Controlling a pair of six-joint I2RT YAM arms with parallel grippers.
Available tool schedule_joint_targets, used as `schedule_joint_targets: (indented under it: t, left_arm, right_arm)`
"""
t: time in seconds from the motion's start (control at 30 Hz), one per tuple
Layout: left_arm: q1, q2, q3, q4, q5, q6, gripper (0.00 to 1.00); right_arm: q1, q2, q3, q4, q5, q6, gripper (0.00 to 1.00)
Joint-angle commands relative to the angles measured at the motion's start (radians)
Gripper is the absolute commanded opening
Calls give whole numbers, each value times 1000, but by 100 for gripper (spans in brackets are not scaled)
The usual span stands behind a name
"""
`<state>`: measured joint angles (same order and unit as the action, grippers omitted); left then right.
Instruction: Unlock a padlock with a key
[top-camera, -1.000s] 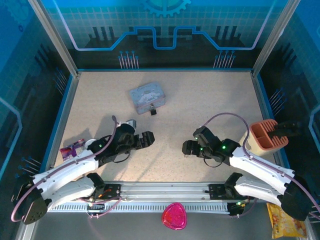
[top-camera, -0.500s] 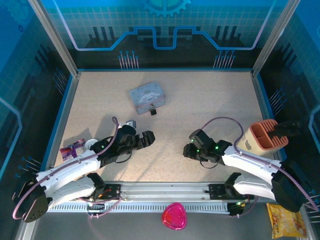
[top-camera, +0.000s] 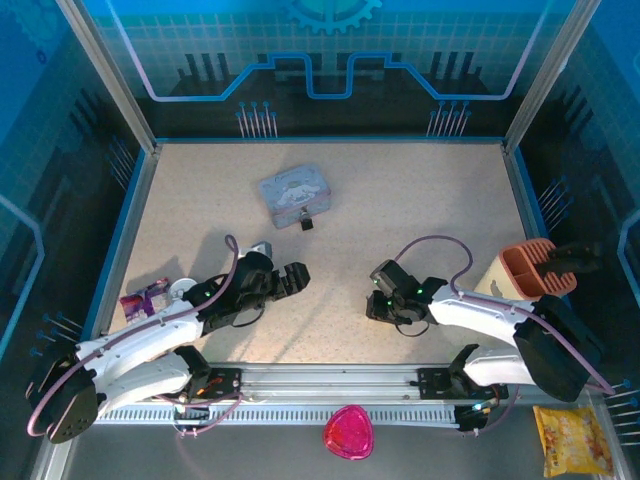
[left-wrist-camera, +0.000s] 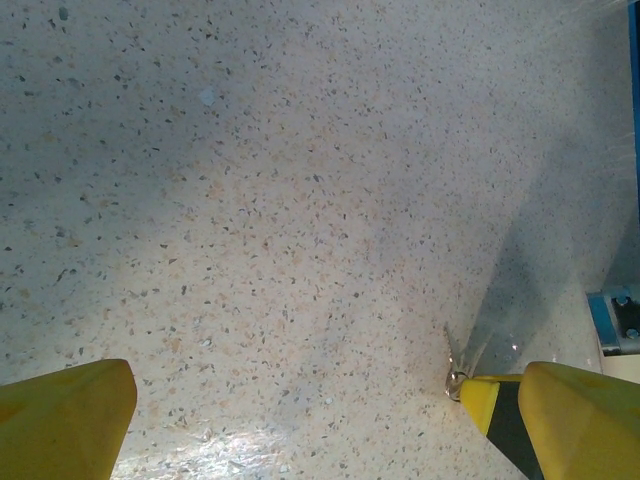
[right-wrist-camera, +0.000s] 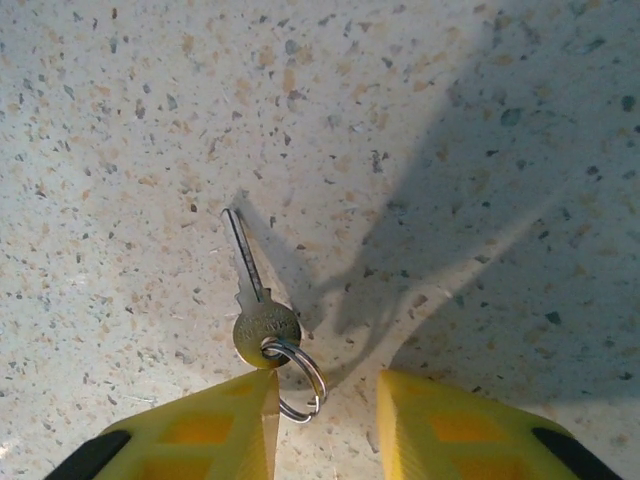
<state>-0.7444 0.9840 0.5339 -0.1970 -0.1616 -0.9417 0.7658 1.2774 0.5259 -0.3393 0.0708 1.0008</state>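
Key (right-wrist-camera: 255, 300) is seen flat on the counter (right-wrist-camera: 450, 120), ring beside the right fingers (right-wrist-camera: 200, 430), which are narrowly parted, nothing gripped. Left fingers (left-wrist-camera: 60, 410) are spread wide. Thin, light, slippery: probably best pinched by the bow.

A beige worktop (top-camera: 400, 200), flecked with dark and rust-coloured specks, carries a silvery key (right-wrist-camera: 262, 328) whose round bow has a duller, brass-tinged sheen. The right gripper (right-wrist-camera: 325, 405) has yellow jaws edged in black. Toward the far edge are a grey tin (top-camera: 294, 194) and a dark padlock (top-camera: 306, 223).
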Motion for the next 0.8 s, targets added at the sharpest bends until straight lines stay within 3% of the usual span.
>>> schedule_joint_targets:
  t: [0.0,0.3,0.77]
  left_arm:
    - [-6,5,-14,14,-21,2,99]
    - [-7,25,-14,19,-19,4,99]
    - [-7,1,-31,27,-44,-14,99]
  right_arm:
    - [11,29,26,34,-5,-12,30]
    - [21,62,67,29,1,-37,27]
    - [84,64,156,-105,131,-72,27]
